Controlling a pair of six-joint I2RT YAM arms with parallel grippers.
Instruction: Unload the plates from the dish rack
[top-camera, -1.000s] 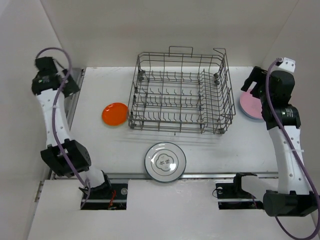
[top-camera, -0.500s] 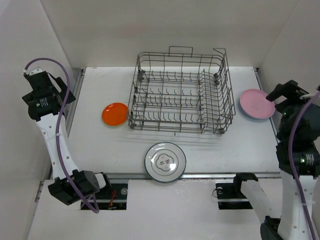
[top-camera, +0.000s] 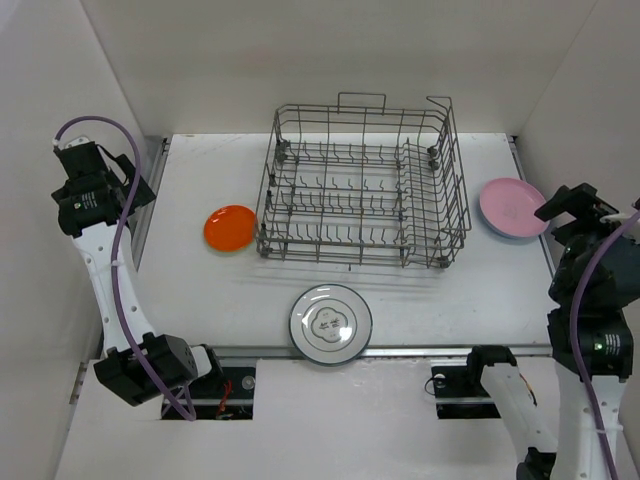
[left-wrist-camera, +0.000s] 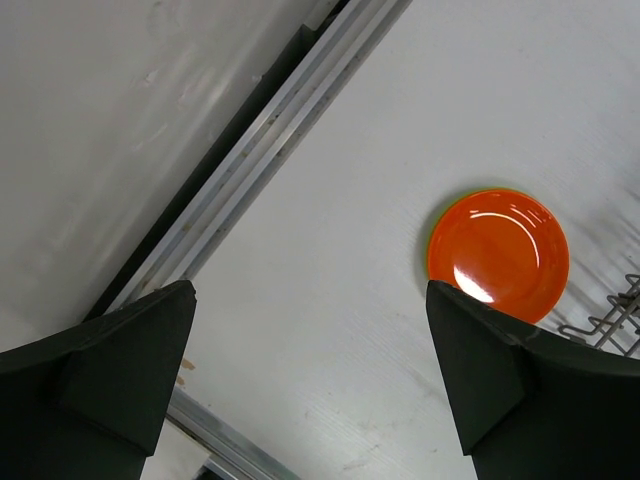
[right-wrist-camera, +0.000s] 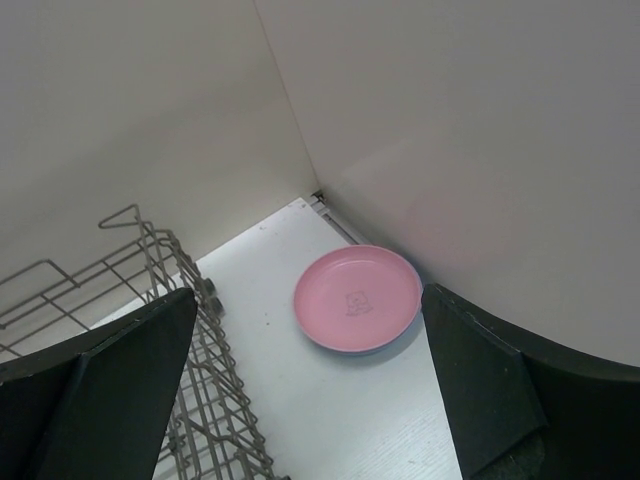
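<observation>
In the last second the right arm has swung back from above the pink plate (top-camera: 512, 207) to the near right, and the right pincer (right-wrist-camera: 308, 297) has finished spreading; it is now wide open and holds nothing. The left arm has also pulled back along the left edge. The left pincer (left-wrist-camera: 308, 300) stands wide open and empty, looking down at the orange plate (left-wrist-camera: 498, 255). None of the plates has shifted over that second.

For the task, this looks like the end: the dish rack (top-camera: 360, 190) shows only bare wire and tines, with no plate left standing in it, and both arms are clear of it.

The plates are all out on the table (top-camera: 200, 290):
- The orange plate is just left of the rack, with a green plate (left-wrist-camera: 431, 232) showing as a thin rim under it.
- The pink plate is right of the rack and seems to sit on a bluish one, though only an edge shows.
- 1 white plate (top-camera: 331, 323) with a dark rim is near the table's front edge, apart from the rack.

The rack sits upright, open side up, its long axis running left to right and slightly skewed. The plates lie flat, faces up.
</observation>
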